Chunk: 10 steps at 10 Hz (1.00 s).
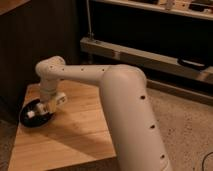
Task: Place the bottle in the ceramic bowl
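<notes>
The ceramic bowl [26, 120] is a shallow black dish sitting at the left edge of the wooden table [75, 137]. My gripper [46, 106] hangs over the bowl at the end of the white arm, which reaches in from the right. It is shut on the bottle [32, 114], and a small whitish piece of the gripper sticks out to the left just above the bowl's dark inside. The gripper covers most of the bottle and the bowl's right side.
A dark cabinet wall [30, 45] stands behind the table. A metal rack shelf [150, 57] runs along the back right. Speckled floor [185, 125] lies to the right of the table, and the arm's thick white link [130, 115] crosses the table's right half.
</notes>
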Each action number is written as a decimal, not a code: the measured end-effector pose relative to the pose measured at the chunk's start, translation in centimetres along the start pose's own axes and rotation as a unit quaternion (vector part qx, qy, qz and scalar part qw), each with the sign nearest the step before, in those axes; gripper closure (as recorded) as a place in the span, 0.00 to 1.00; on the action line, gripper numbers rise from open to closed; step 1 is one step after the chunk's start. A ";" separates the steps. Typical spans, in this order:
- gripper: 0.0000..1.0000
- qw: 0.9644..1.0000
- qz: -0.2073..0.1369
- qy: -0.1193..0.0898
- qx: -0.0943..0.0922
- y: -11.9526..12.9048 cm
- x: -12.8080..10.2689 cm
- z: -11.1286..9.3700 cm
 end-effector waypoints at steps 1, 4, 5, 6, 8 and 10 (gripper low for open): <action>1.00 1.000 -0.018 -0.007 -0.003 -0.6 -0.7 0.6; 0.86 0.999 -0.044 -0.018 -0.010 -1.5 -2.5 2.8; 0.76 0.999 -0.047 -0.016 -0.009 -1.9 -2.7 3.4; 0.63 0.999 -0.050 -0.014 -0.007 -2.2 -2.9 3.9; 0.47 0.998 -0.057 -0.010 -0.004 -2.3 -3.4 4.5; 0.28 0.998 -0.057 -0.005 -0.002 -2.5 -3.8 5.0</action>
